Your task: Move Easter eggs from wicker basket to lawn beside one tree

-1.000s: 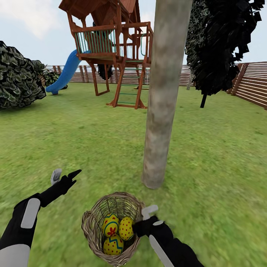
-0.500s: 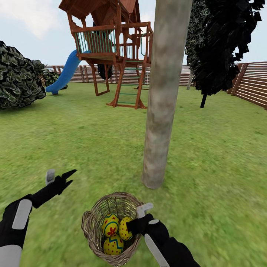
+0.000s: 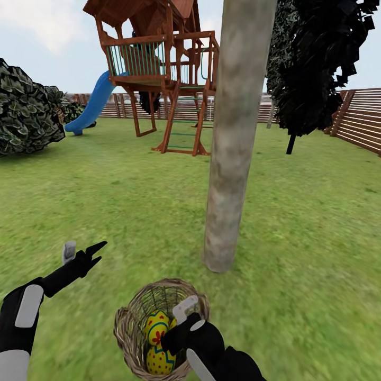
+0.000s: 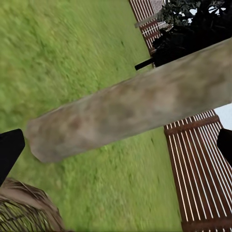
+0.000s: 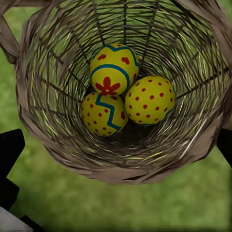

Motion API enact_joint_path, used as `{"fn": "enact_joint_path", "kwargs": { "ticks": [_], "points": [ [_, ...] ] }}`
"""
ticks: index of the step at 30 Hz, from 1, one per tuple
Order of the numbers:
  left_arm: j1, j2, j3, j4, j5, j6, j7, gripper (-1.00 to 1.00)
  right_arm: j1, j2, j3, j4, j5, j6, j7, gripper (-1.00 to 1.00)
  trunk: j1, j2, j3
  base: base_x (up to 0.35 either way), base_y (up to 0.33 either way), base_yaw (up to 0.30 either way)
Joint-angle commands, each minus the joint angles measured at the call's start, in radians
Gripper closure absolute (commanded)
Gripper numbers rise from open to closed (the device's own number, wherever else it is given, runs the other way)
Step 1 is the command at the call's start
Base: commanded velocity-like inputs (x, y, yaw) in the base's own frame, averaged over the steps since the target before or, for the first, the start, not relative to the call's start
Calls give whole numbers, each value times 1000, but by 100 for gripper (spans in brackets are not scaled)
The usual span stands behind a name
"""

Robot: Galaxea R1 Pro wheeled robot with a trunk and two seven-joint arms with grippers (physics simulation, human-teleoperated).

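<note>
Right wrist view: Easter eggs [image 5: 123, 96] beneath spread right pincer [image 3: 179, 323].

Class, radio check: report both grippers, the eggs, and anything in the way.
Right gripper open above the wicker basket, holding nothing. Left gripper open, off to the side. All three Easter eggs in basket. Tree just beyond; nothing blocking.

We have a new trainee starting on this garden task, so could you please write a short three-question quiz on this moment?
1. How many Easter eggs lie in the wicker basket?
2. True or false: the right gripper, jaws apart, is above the basket's opening.
3. What stands just beyond the basket: A) the tree, B) the blue slide, C) the fence?

Key: 1. Three. 2. True. 3. A.
</note>
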Motion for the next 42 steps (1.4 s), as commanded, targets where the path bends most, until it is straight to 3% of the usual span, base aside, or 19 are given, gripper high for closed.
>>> {"fn": "enact_joint_path", "kwargs": {
  "ticks": [1,14,21,27,36,42],
  "points": [
    [-1,0,2,-1,0,6,-3,-100,-1,0,2,-7,-10,7,-10,-100,0,0,-1,25,0,0],
    [-1,13,5,-17,6,10,-11,-100,-1,-3,2,-50,-10,17,-10,-100,0,0,-1,3,0,0],
    [-1,14,9,-14,6,10,-69,-100,-1,0,2,-64,-11,21,-15,-100,0,0,-1,76,0,2],
    [-1,13,43,-9,5,10,-99,-100,-1,3,2,-71,-17,25,-15,-100,0,0,-1,34,0,239],
    [-1,13,44,-8,5,10,-100,-100,-1,2,1,-70,-16,25,-15,-100,0,0,-1,1,0,286],
    [-1,12,44,-8,5,10,-100,-100,-1,0,-7,-71,-15,23,-15,-100,0,0,-1,0,0,72]
  ]
}}
